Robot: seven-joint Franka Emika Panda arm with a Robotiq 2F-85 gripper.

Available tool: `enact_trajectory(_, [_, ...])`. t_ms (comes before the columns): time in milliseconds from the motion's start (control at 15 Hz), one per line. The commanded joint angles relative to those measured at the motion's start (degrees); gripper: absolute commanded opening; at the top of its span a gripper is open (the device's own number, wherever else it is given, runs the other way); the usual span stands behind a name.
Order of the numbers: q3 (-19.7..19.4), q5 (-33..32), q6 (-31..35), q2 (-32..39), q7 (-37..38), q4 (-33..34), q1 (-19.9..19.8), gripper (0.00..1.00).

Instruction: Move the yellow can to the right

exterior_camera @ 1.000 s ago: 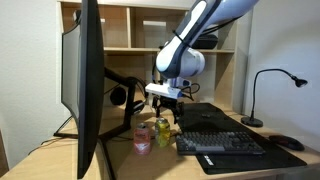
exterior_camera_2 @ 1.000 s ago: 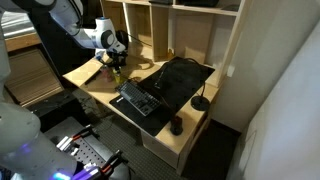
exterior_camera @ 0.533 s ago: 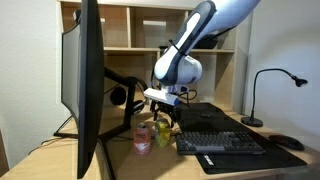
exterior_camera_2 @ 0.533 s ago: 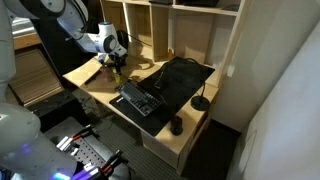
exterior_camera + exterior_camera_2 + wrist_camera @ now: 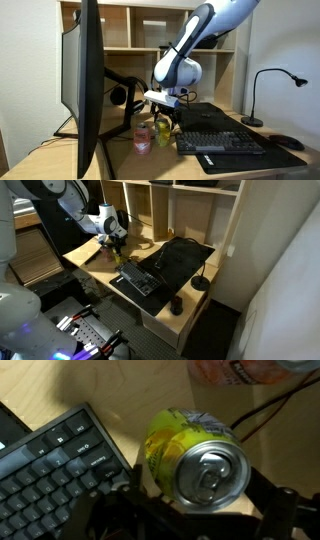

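Observation:
The yellow can (image 5: 185,445) stands upright on the wooden desk, its metallic top facing the wrist camera. In an exterior view it (image 5: 163,128) stands just right of the pink can (image 5: 143,137), close to the keyboard's left end. My gripper (image 5: 165,118) is lowered over the yellow can with one finger on each side of it. In the wrist view the gripper (image 5: 200,500) straddles the can, and the dark fingers (image 5: 272,510) show small gaps to its sides. The jaws look open. Part of the pink can shows at the top of the wrist view (image 5: 240,370).
A black keyboard (image 5: 220,143) lies right of the cans on a dark mat and also shows in the wrist view (image 5: 50,470). A large monitor (image 5: 88,90) stands at the left. A desk lamp (image 5: 262,95) and a mouse (image 5: 285,142) sit far right. Shelves rise behind.
The gripper has come down slightly over the yellow can since a second ago. The cans have not moved.

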Motion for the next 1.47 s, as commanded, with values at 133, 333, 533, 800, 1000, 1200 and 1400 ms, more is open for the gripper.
enact_trajectory(133, [-1.67, 1.11, 0.19, 0.25, -0.92, 0.04, 1.70, 0.95])
enact_trajectory(333, [-1.31, 1.39, -0.78, 0.23, -1.83, 0.20, 1.40, 1.00])
enact_trajectory(533, [-0.93, 1.89, -1.48, 0.16, -2.02, 0.26, 1.17, 1.00])
enact_trajectory(800, [1.23, 4.31, -3.14, 0.26, -5.32, 0.56, -0.52, 1.00])
enact_trajectory(1000, [0.55, 5.70, -2.97, 0.31, -6.75, 0.50, 0.27, 0.67])
enact_trajectory(1200, [-0.46, 5.06, -2.26, 0.23, -6.19, 0.62, 1.06, 0.53])
enact_trajectory(1400, [-0.70, 4.77, -2.19, 0.20, -6.18, 0.64, 1.20, 0.49])
